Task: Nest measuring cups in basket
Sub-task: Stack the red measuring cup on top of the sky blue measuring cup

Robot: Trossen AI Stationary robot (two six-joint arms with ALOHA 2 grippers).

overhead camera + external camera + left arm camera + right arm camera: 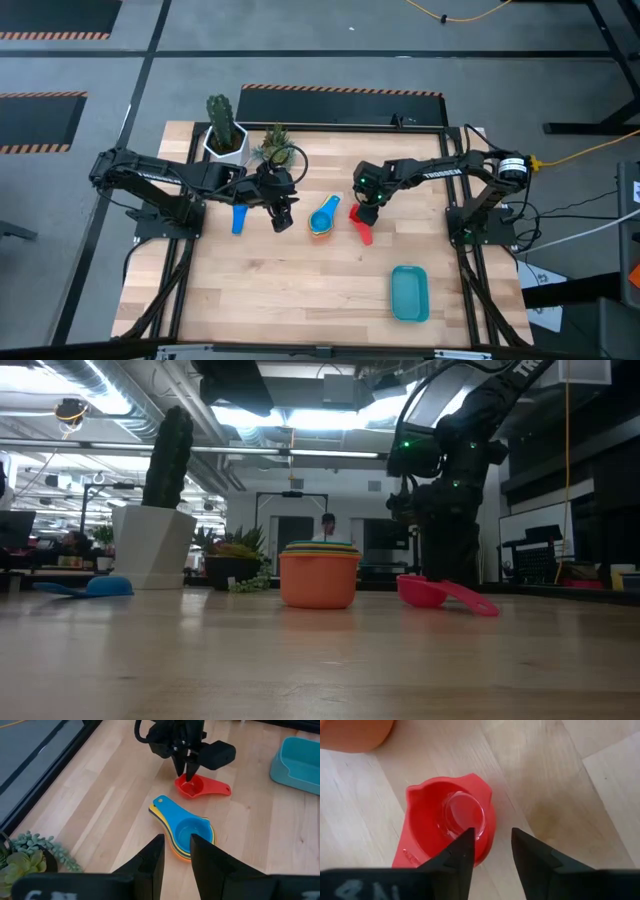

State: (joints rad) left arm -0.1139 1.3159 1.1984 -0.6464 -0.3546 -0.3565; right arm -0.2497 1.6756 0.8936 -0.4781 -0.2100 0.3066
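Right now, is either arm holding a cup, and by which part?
Nothing is held. The right gripper straddles the red cup's rim, jaws open. The left gripper hovers part open, high up and to the left of the nested stack.

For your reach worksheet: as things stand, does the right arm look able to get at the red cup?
Probably yes: the right gripper hangs open right above the red cup, one finger over its bowl, nothing between them.

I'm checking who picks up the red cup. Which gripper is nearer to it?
The right. The right gripper is right over the red cup, one finger inside its bowl and one outside the rim. The left gripper hangs farther off, beyond the stacked cups.
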